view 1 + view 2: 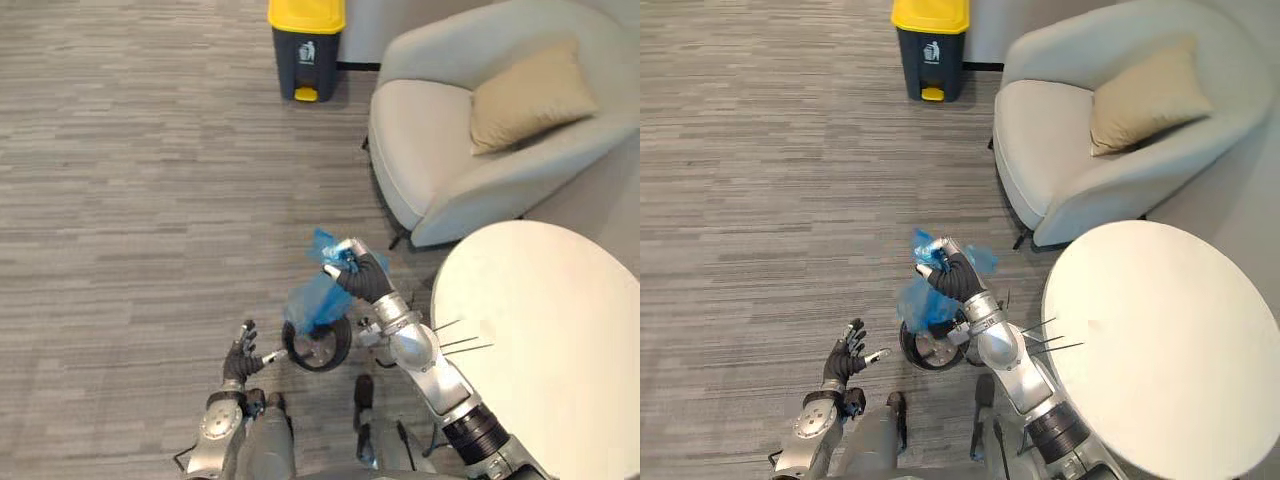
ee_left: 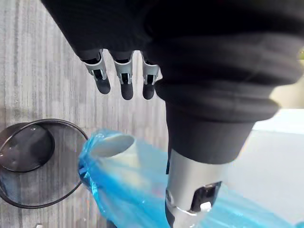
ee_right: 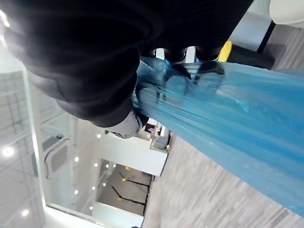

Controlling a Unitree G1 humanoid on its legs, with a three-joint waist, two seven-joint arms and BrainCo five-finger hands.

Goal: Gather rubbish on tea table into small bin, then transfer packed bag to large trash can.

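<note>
Fingers of the right hand (image 1: 360,274) clench the crinkled translucent blue bag (image 1: 312,300) mid-frame; the left hand (image 1: 241,357) hangs loosely splayed, lower left.

Bright, even indoor light; the pale table (image 1: 545,340) glares at lower right; shadows on the floor (image 1: 120,200) are faint and soft.

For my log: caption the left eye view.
Right hand grips the blue bag by the small bin, left hand open beside it, large trash can beyond.

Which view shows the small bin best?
Left wrist view: the bin shows its rim and inside plainly. Both eye views show it partly behind the blue bag. The right wrist view faces the bag.
</note>
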